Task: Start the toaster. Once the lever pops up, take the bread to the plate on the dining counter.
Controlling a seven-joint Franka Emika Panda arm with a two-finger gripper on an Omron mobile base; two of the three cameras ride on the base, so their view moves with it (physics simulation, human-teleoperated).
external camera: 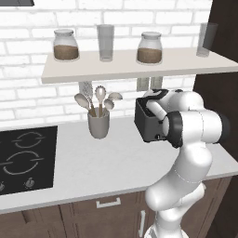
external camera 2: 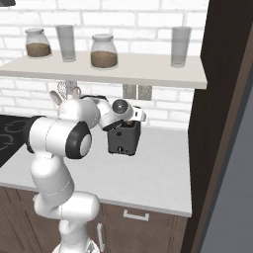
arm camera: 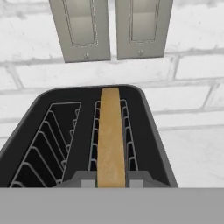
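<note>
The dark toaster (external camera: 145, 126) (external camera 2: 123, 142) (arm camera: 52, 131) stands on the grey counter against the brick wall. A tan slice of bread (arm camera: 109, 140) stands upright in its right-hand slot in the hand view; the other slot is empty. My gripper (arm camera: 109, 181) hangs right over the toaster, tilted forward and partly down. Its two fingertips (arm camera: 86, 180) press on either side of the bread's top edge, shut on it. In the right base view the hand (external camera 2: 129, 116) sits on top of the toaster. The plate and the dining counter are out of view.
A grey utensil cup (external camera: 98, 124) stands left of the toaster, and a black cooktop (external camera: 25, 158) lies further left. A shelf (external camera: 139, 67) with jars and glasses hangs low above the toaster. Wall outlets (arm camera: 109, 28) sit behind it. A tall dark cabinet (external camera 2: 222, 123) closes off the right.
</note>
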